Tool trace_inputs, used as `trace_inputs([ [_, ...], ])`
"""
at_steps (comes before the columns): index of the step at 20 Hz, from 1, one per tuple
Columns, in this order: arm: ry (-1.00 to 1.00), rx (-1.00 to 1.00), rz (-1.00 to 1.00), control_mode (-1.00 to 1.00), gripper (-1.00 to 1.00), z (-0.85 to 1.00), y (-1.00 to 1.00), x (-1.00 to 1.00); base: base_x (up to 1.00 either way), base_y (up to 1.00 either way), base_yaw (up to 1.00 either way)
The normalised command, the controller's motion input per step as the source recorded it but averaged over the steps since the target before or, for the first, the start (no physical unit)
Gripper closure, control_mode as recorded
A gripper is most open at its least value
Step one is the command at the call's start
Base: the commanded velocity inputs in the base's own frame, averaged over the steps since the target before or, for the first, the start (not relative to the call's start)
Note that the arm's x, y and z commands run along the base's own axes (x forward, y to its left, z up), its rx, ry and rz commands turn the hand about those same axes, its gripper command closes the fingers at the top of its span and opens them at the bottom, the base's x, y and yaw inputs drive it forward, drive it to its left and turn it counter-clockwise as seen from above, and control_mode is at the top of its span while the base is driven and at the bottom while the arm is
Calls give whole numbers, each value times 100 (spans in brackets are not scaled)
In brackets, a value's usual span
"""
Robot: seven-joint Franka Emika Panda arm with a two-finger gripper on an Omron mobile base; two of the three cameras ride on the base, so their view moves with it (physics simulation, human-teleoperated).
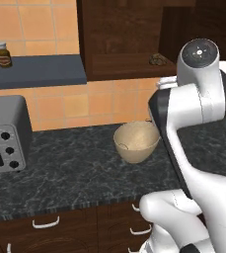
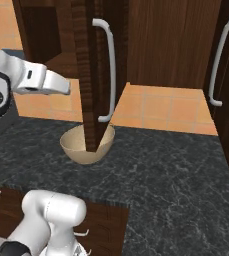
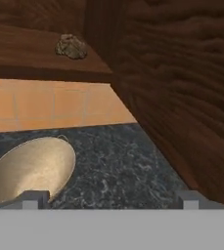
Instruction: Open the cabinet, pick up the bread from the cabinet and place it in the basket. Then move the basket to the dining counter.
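Bread [image 3: 71, 46] sits on the open cabinet [image 1: 129, 34] shelf, a small dark lump well back from my jaws, which stand wide and hold nothing. I judge it light, a bit crumbly and soft, so I'd close gently across its middle from the sides. Below, the tan basket [image 3: 33, 171] rests on the black speckled bench [image 1: 75, 168], just under the swung-out door [image 2: 93, 75] with its silver bar handle [image 2: 108, 70]. A grey toaster oven [image 1: 3, 136] stands well to the left.
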Motion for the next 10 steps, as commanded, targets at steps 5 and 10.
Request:
trace_inputs([
  [5, 0, 6, 9, -100, -100, 30, 8, 100, 0, 0, 0],
  [10, 0, 4, 1, -100, -100, -3, -3, 100, 0, 0, 0],
])
